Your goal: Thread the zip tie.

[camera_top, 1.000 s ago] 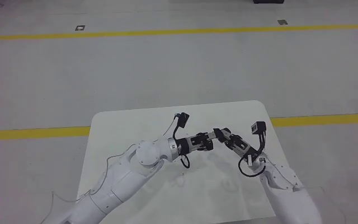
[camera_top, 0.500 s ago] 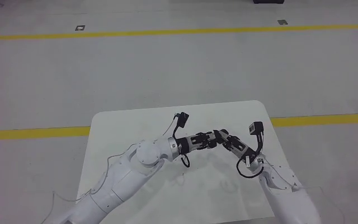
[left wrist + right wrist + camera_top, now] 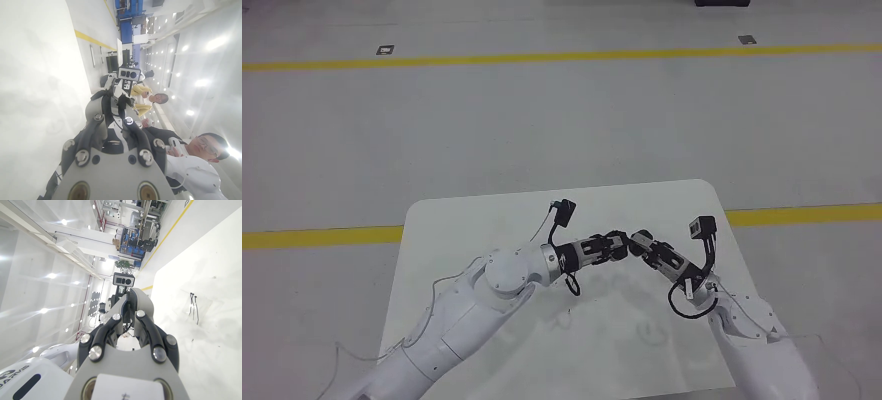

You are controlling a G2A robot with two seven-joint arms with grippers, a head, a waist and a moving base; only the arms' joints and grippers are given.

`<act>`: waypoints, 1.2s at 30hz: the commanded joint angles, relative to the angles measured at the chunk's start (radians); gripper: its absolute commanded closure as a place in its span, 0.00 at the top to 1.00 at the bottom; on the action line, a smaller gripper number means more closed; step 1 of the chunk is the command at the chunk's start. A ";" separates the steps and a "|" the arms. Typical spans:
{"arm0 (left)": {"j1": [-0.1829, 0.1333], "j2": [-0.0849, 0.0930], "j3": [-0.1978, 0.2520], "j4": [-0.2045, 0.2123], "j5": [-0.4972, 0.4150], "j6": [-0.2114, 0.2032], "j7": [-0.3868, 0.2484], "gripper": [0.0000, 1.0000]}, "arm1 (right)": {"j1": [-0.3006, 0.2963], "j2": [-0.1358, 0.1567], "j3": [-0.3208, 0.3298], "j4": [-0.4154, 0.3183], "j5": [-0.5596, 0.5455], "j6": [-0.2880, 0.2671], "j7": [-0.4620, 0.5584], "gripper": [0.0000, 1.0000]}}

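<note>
since half a second ago the two grippers have drawn apart. their tips overlapped then, and now a small gap shows between the left gripper and the right gripper, with the left one at 9 o'clock of the right.

they hang above the table, toward 1 o'clock of its middle. they are nearer the 12 o'clock edge than the 6 o'clock one, and well inside the rounded 3 o'clock edge. the widest bare tabletop lies from 6 to 9 o'clock of them.

the right gripper's jaws stand close, with a thin slit between the pads; what sits in that slit i cannot tell. the left gripper is nearly closed.

black zip ties, thin straps with small heads, lie side by side on a clear sheet flat on the table, well apart from the right gripper.

the left wrist camera stands at 10 o'clock of its gripper and the right wrist camera at 3 o'clock of its own. a black cable loop hangs under the right wrist. a yellow floor line runs past the table at 9 and 3 o'clock.
</note>
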 commanded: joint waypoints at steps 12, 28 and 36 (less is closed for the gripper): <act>-0.003 -0.005 -0.005 0.008 0.002 0.007 -0.006 0.11 | 0.007 -0.008 0.001 0.007 -0.004 0.000 0.018 0.00; 0.006 -0.006 -0.014 0.012 0.021 0.010 -0.012 0.00 | -0.001 -0.016 0.011 -0.002 -0.026 0.000 0.043 0.39; 0.021 0.007 -0.048 -0.010 0.052 0.017 -0.018 0.00 | -0.016 -0.013 0.079 0.009 0.012 0.000 0.062 1.00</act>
